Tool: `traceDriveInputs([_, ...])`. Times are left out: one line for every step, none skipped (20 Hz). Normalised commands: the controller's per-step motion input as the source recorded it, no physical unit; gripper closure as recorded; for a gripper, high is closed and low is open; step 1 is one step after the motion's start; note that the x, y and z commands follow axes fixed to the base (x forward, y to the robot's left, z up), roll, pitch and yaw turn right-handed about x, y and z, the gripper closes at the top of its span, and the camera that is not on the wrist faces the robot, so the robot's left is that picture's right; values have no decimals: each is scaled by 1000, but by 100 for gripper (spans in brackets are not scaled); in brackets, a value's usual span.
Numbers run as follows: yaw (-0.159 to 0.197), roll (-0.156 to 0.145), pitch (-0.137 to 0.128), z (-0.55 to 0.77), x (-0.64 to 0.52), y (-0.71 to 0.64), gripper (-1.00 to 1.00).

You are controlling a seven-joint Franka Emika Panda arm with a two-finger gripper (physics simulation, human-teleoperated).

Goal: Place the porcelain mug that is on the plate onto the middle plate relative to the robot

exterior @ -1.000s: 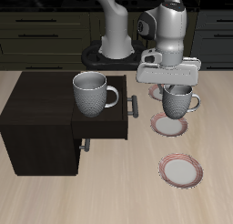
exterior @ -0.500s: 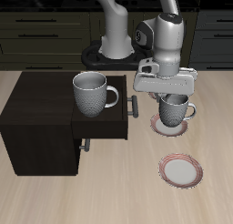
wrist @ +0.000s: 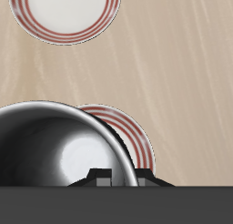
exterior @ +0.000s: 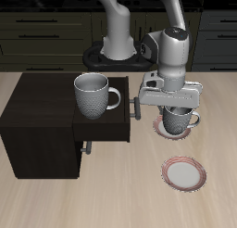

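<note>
My gripper (exterior: 173, 108) is shut on the rim of the porcelain mug (exterior: 180, 121), grey-white and speckled, with its handle towards the table's side edge. The mug hangs upright right over the middle plate (exterior: 165, 131), its base at or just above that plate; I cannot tell whether they touch. In the wrist view the mug's pale inside (wrist: 59, 150) fills the space before my gripper (wrist: 116, 176), with the middle plate's ringed rim (wrist: 138, 137) showing beside it. The plate farther back is hidden behind my hand.
A third plate alike (exterior: 183, 171) lies nearer the table's front edge and also shows in the wrist view (wrist: 65, 14). A slightly bigger mug (exterior: 93, 95) stands in a dark wooden cabinet's open drawer (exterior: 109, 132), which reaches close to the middle plate.
My gripper has carried the mug from over the far plate towards the table's front edge and down, until it is low over the middle plate.
</note>
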Motion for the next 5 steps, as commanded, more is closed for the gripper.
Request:
traceDriveInputs([-87,-56,15,52,-3,-270,-100])
traceDriveInputs([6,-27,-17,108,-3,-93,-100])
traceDriveInputs([-8,-33,-13,95,12,-69,-100])
traceDriveInputs([-12,-4,-17,87,18,-8,-100])
traceDriveInputs([46,9,-54,196,-80,4,-100])
